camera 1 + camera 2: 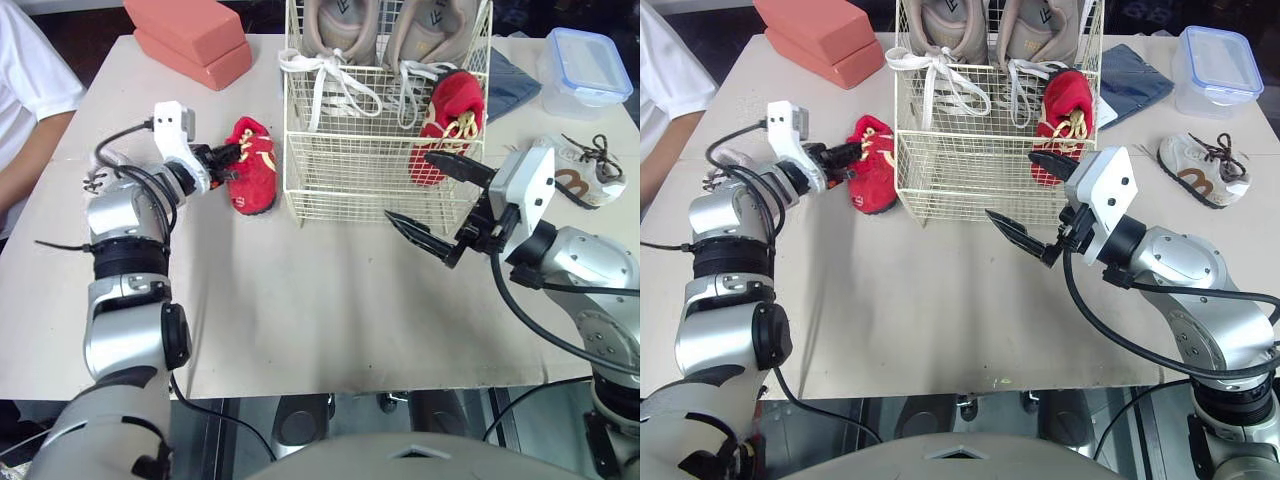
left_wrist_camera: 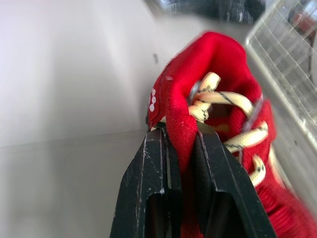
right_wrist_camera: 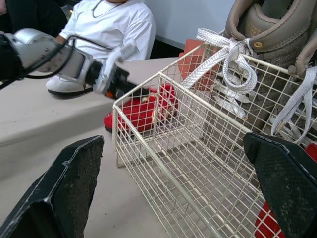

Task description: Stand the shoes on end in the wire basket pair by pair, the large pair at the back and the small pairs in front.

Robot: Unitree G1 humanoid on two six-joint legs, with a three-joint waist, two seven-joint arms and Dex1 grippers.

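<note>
The wire basket (image 1: 340,190) stands at the table's back middle. Two large beige shoes (image 1: 345,25) stand on end at its back. One small red shoe (image 1: 450,125) stands in its front right corner. A second red shoe (image 1: 255,165) lies on the table just left of the basket, and my left gripper (image 1: 228,155) is shut on its collar (image 2: 178,114). My right gripper (image 1: 410,186) hangs open in front of the basket's front right corner, holding nothing. A small white and brown shoe (image 1: 580,175) lies on the table to the right.
Two pink blocks (image 1: 190,35) are stacked at the back left. A clear box with a blue lid (image 1: 585,65) and a blue cloth (image 1: 510,85) sit at the back right. A person in a white shirt (image 1: 25,90) sits at the left edge. A white shoe (image 3: 64,85) lies behind my left arm.
</note>
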